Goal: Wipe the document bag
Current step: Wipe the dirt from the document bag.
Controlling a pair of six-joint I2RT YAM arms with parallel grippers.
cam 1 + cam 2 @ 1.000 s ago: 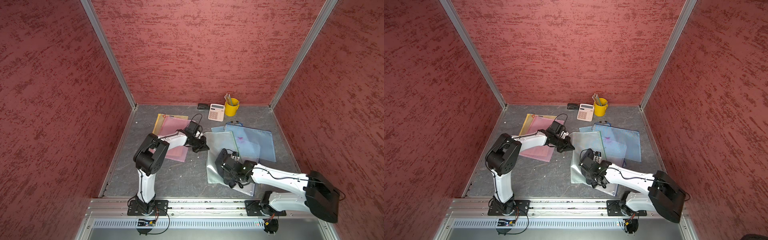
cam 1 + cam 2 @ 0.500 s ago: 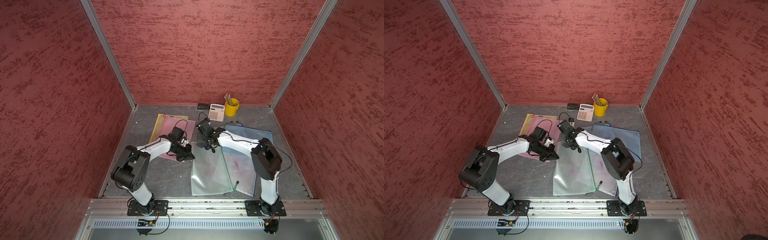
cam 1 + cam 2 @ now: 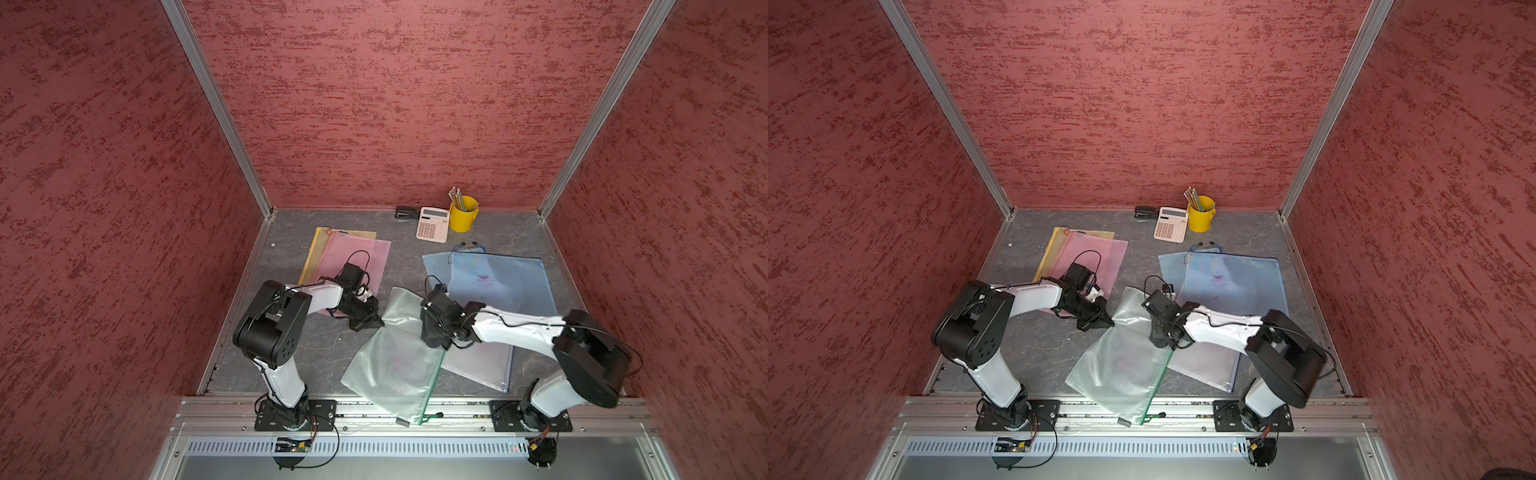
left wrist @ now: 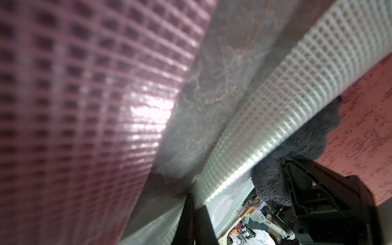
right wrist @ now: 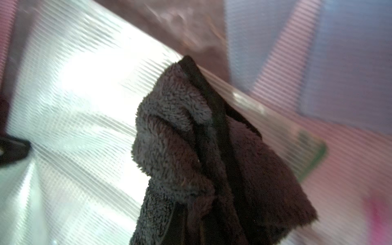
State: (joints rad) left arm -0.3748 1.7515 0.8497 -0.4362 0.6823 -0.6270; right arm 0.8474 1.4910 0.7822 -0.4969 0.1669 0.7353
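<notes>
Document bag (image 3: 395,365), clear grid-mesh plastic, green zip edge, lies front-centre on grey worktop (image 3: 316,357), overhanging the rail (image 3: 232,409). Left tool (image 3: 371,323) pinches its edge; right tool (image 3: 434,336) clamps fluffy grey cloth (image 5: 176,161) against it.

- A pink document bag of translucent, grid-patterned plastic (image 4: 84,116) fills much of the view. It is close and blurred, with a bright patch of glare.
- A strip of bare grey marbled tabletop (image 4: 207,84) shows between it and the next bag.
- A clear document bag of whitish, fine grid-mesh plastic (image 4: 297,74) runs diagonally and is bowed up into a shiny ridge.
- The left gripper (image 4: 194,202) has its two black fingers pressed together at this bag's edge, with mesh on either side of them.
- A dark grey fluffy cloth (image 4: 297,152) touches the raised bag, bunched at the tip of the black right gripper (image 4: 285,167).
- A red textured wall (image 4: 364,116) stands behind them.
</notes>
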